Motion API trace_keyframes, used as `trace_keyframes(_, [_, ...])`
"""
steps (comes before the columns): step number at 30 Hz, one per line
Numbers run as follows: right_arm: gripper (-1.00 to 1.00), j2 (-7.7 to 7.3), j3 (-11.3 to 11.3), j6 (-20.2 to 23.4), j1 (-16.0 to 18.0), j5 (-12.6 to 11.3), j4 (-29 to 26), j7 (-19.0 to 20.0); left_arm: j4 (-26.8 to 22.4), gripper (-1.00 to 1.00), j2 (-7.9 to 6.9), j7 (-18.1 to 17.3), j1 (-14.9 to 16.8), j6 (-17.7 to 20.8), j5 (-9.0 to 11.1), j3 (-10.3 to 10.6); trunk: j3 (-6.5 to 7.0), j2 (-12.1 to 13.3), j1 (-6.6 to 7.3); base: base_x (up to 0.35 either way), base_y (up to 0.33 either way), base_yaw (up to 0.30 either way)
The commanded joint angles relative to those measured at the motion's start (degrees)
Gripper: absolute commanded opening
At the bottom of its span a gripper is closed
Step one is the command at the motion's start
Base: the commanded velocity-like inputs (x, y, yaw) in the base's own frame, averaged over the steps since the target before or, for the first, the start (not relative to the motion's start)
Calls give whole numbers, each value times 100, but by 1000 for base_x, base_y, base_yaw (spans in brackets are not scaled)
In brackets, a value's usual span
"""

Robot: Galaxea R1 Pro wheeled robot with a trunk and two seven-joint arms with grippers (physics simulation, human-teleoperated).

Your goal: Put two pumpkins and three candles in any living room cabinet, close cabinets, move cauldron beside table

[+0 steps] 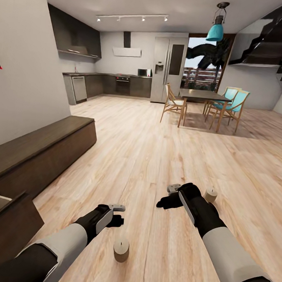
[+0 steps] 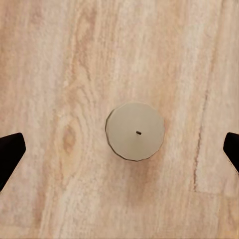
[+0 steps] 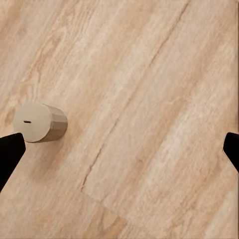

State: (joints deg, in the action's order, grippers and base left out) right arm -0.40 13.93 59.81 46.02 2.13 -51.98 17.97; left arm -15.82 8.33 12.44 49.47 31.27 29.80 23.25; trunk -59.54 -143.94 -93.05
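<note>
A stubby beige candle (image 2: 135, 131) stands upright on the wooden floor (image 1: 157, 150), wick up, directly beneath the robot's left end effector (image 1: 119, 214), whose fingers are spread wide to either side of it. A second candle (image 1: 211, 195) stands just beside the right end effector (image 1: 171, 196), also wide open but offset from its candle. The left arm looks better lined up for a straight descent. The dark cabinet (image 1: 40, 155) runs along the left wall.
</note>
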Motion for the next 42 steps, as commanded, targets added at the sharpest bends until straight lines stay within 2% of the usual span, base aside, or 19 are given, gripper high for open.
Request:
trace_keyframes(1, [100, -4, 13, 19, 4, 24, -6, 23, -3, 100, 1, 47, 3, 21, 61, 39, -6, -2, -1, 154, -14, 0])
trace_keyframes(9, [100, -4, 13, 19, 4, 25, -6, 24, 16, 100, 33, 48, 3, 20, 61, 39, -6, -2, -1, 46, -20, 0])
trace_keyframes(21, [100, -4, 13, 19, 4, 40, -2, 21, 25, 100, 28, 90, 4, 20, 53, 37, -6, -2, -1, 0, -220, 0])
trace_keyframes(35, [100, -5, 5, 19, 4, 35, 12, 14, 42, 100, 21, 125, 6, 58, 44, 39, -6, -2, -1, 0, -13, 0])
trace_keyframes(42, [100, -6, 4, 19, 4, 34, 12, 14, 52, 100, 20, 125, 4, 281, 44, 40, -6, -2, -1, 0, 0, 0])
